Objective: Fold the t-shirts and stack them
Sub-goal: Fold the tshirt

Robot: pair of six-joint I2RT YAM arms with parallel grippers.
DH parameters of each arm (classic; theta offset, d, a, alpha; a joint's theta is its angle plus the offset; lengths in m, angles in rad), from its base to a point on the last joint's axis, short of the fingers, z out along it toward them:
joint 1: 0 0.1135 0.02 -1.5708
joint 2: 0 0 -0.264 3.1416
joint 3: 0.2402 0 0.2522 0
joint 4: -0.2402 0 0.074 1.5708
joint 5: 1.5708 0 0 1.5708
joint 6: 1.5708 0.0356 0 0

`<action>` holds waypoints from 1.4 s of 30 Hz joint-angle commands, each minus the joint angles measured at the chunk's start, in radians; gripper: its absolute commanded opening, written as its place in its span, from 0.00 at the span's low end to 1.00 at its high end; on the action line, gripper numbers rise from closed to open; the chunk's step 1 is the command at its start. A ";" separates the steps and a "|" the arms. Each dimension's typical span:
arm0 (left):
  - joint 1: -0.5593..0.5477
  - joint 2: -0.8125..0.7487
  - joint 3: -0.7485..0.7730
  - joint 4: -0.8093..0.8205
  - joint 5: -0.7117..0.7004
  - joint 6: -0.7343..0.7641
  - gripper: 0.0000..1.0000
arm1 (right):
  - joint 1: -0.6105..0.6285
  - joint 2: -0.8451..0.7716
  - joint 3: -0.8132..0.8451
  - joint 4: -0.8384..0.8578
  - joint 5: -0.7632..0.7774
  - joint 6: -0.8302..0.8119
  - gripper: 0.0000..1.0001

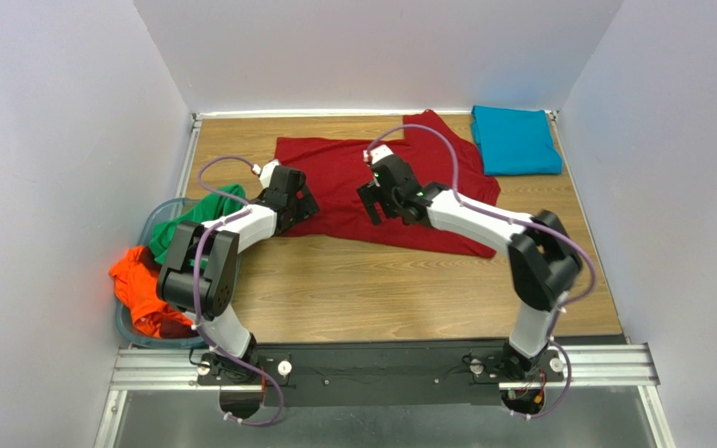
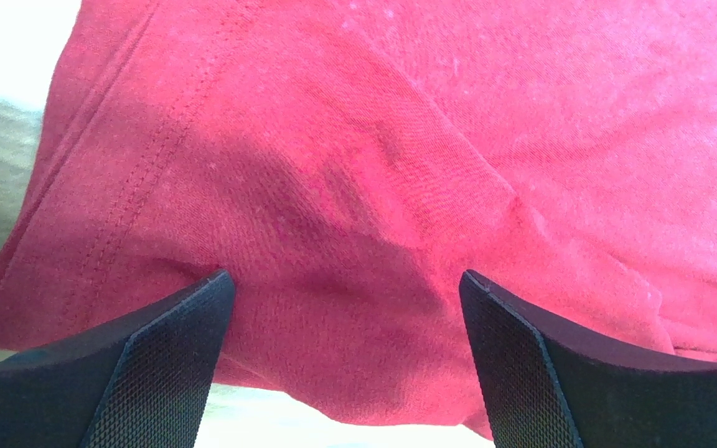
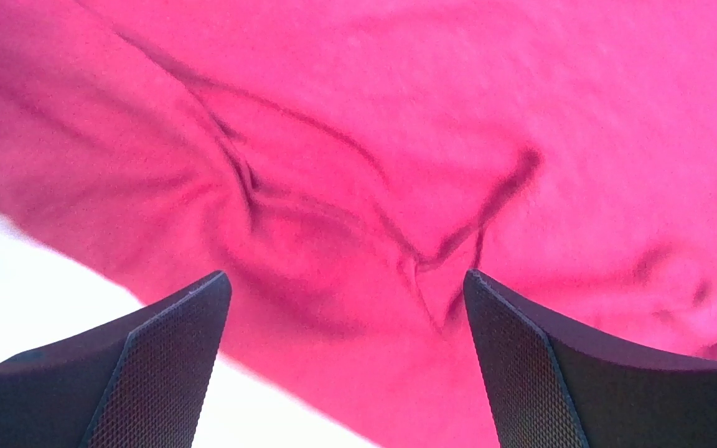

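A dark red t-shirt lies spread across the back middle of the wooden table. My left gripper hovers over its near left corner, jaws open, with red cloth filling that wrist view. Over the shirt's near edge at the middle, my right gripper stands open above wrinkled fabric. Neither pair of jaws grips anything. A folded teal-blue t-shirt rests at the back right corner. A green t-shirt and a bright orange t-shirt hang out of a basket on the left.
The clear basket sits at the table's left edge, beside my left arm. White walls enclose the table on three sides. Bare wood shows between the red shirt and the arm bases.
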 commanded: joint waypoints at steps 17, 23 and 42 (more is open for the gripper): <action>-0.011 -0.030 -0.077 -0.079 0.036 -0.034 0.98 | -0.302 -0.212 -0.503 -0.015 -0.124 0.432 1.00; -0.064 -0.059 -0.134 -0.108 0.019 -0.084 0.98 | -0.349 -0.318 -0.648 -0.087 -0.131 0.481 1.00; -0.342 -0.306 -0.260 -0.458 -0.056 -0.475 0.98 | -0.374 -0.711 -0.808 -0.278 -0.164 0.735 1.00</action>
